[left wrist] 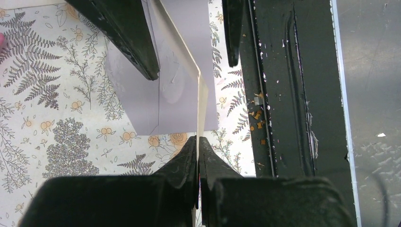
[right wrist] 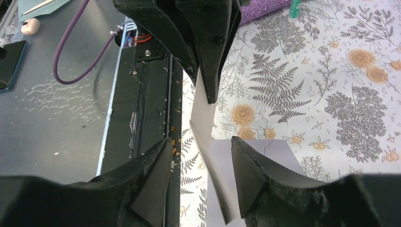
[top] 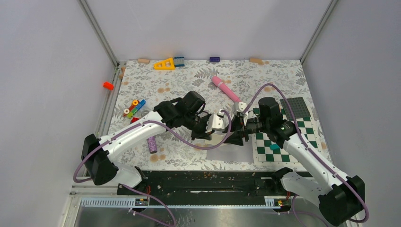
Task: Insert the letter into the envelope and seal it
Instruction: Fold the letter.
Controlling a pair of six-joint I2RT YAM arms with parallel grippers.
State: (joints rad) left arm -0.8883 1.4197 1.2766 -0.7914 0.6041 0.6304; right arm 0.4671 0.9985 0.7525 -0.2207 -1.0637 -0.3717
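The letter (left wrist: 198, 101), a cream sheet seen nearly edge-on, stands upright over the envelope (left wrist: 163, 101). My left gripper (left wrist: 197, 142) is shut on the letter's near edge. The pale lavender envelope (right wrist: 269, 150) lies flat on the floral cloth near the table's front edge (top: 228, 152). My right gripper (right wrist: 201, 163) is open, and the letter (right wrist: 204, 130) passes between its fingers (right wrist: 250, 175), close against the right one. In the top view both grippers meet above the envelope, the left gripper (top: 213, 126) facing the right gripper (top: 235, 132).
A black rail (top: 203, 182) runs along the near edge just beside the envelope. A green-and-white checkerboard mat (top: 279, 139) lies to the right under the right arm. A pink cylinder (top: 225, 88), a purple glitter tube (top: 152, 144) and coloured blocks (top: 134, 108) lie around.
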